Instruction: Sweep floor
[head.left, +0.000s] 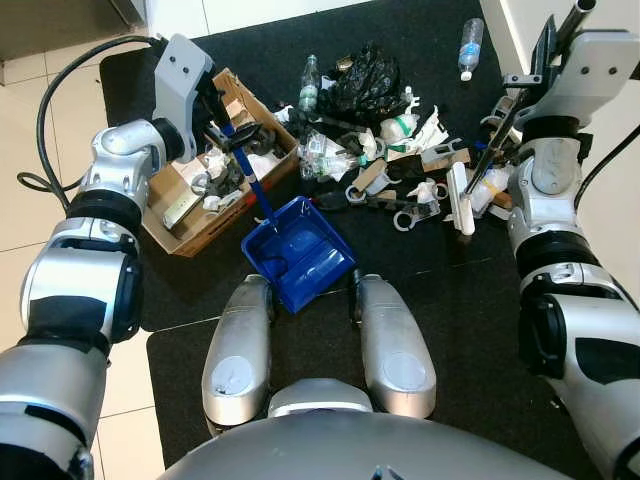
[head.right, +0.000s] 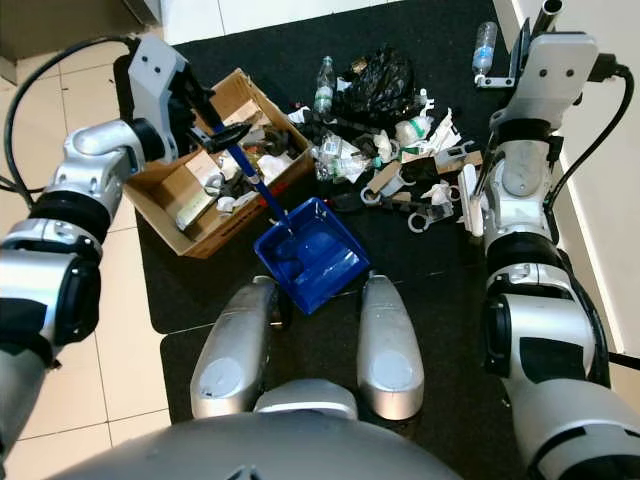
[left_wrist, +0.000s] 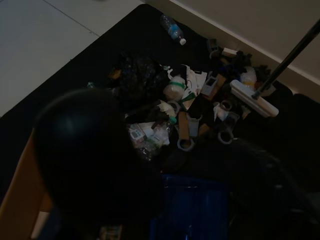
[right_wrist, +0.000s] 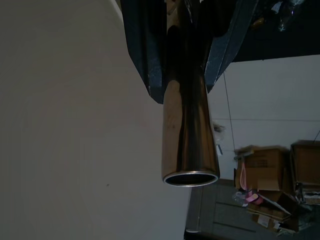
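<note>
While my right gripper (right_wrist: 185, 55) is clenched around the metal broom pole (right_wrist: 190, 130), its white brush head (head.left: 460, 200) rests on the black mat (head.left: 440, 290) against the right side of the litter pile (head.left: 385, 150), near the mat's right edge. My left gripper (head.right: 215, 125) is clamped on the blue handle (head.right: 262, 195) of the blue dustpan (head.right: 310, 255), which sits on the mat between the cardboard box (head.right: 170, 215) and the pile, just ahead of my legs.

Progress, as I judge it: early to middle. The pan looks empty, and the pile, including a black bag (head.left: 370, 80), tape rolls and crumpled wrappers, is gathered but not yet collected. A plastic bottle (head.left: 470, 45) lies apart near the mat's far right corner. The box at the mat's left edge already holds some scraps.

Limits of view: the left wrist view is dark, and a black mass blocks much of it. Where my left fingers meet the handle is hard to resolve. Many small pile items cannot be identified.
</note>
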